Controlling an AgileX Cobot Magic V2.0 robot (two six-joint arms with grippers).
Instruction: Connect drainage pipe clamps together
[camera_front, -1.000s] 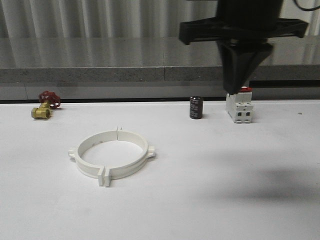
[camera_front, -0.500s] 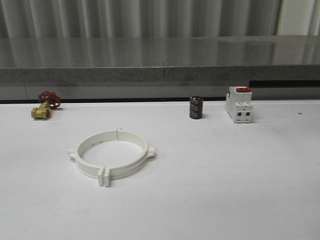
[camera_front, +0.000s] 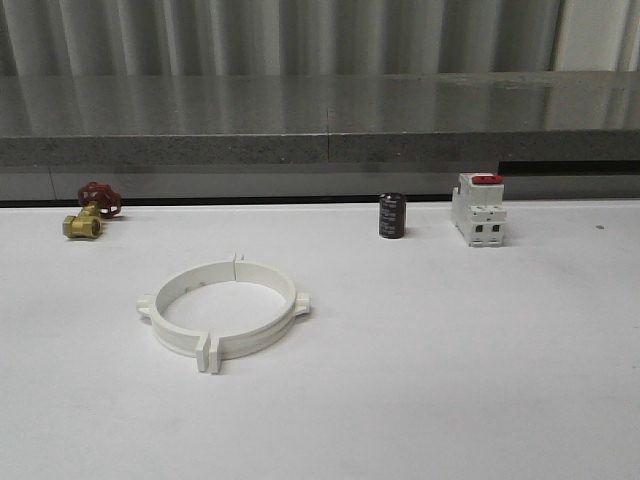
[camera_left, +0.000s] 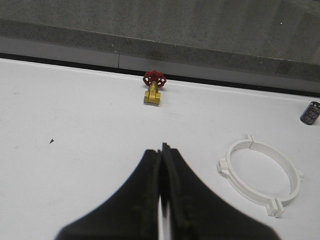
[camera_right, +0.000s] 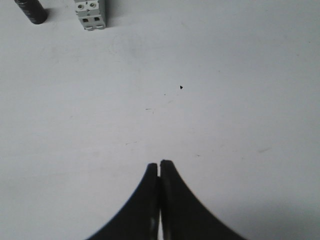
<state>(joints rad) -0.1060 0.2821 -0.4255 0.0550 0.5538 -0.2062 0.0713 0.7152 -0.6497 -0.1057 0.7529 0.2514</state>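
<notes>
The two white drainage pipe clamps (camera_front: 222, 312) lie on the white table, left of centre, closed into one ring with their end tabs meeting at front and back. The same drainage pipe clamps (camera_left: 261, 172) appear in the left wrist view, off to one side of my left gripper (camera_left: 161, 149). That gripper is shut with nothing between its black fingers and hangs above bare table. My right gripper (camera_right: 159, 164) is also shut and empty, over bare table well away from the ring.
A brass valve with a red handwheel (camera_front: 88, 212) sits at the back left. A black cylinder (camera_front: 392, 215) and a white boxy switch with a red top (camera_front: 477, 210) stand at the back right. A grey stone ledge (camera_front: 320, 120) runs behind the table.
A few seconds ago the right arm's black gripper hung large at the upper right of the front view, above the switch; it has since left that view. The ring has not moved.
</notes>
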